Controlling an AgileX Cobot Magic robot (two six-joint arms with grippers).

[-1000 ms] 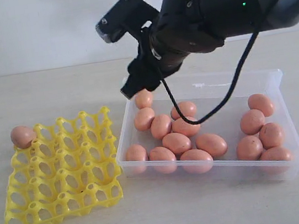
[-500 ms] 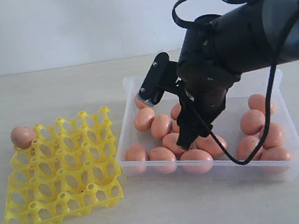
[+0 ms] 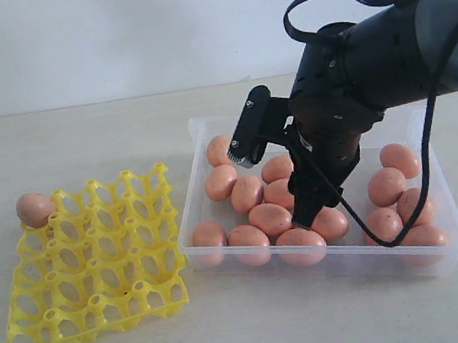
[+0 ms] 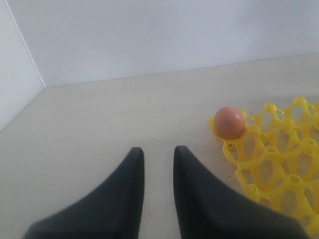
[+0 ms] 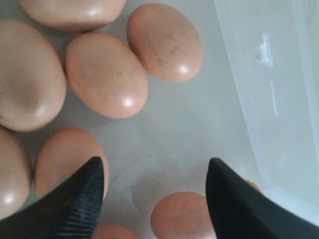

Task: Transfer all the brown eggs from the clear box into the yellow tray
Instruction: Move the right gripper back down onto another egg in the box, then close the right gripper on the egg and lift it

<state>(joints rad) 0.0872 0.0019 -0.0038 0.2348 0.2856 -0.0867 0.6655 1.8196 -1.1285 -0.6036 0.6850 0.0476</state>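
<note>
The clear box (image 3: 424,123) at the right holds several brown eggs (image 3: 270,218), in a cluster on its left and another on its right. My right gripper (image 3: 305,214) reaches down into the box at the left cluster's edge. In the right wrist view the right gripper (image 5: 155,160) is open and empty over the bare box floor (image 5: 199,114), with one egg (image 5: 182,215) low between its fingers and others (image 5: 106,74) beside it. The yellow tray (image 3: 89,268) lies at the left, with one egg (image 3: 35,209) on its far-left corner. My left gripper (image 4: 158,152) hovers over the table beside that corner, jaws slightly apart, empty.
A clear wall of the box shows at the right in the right wrist view. The tray's other cells (image 4: 279,169) show no eggs. A pale wall (image 3: 107,35) runs behind the table.
The right arm has swung from above the box's far-left corner down into the box and now sits low among the left eggs. Eggs and tray have not moved.
</note>
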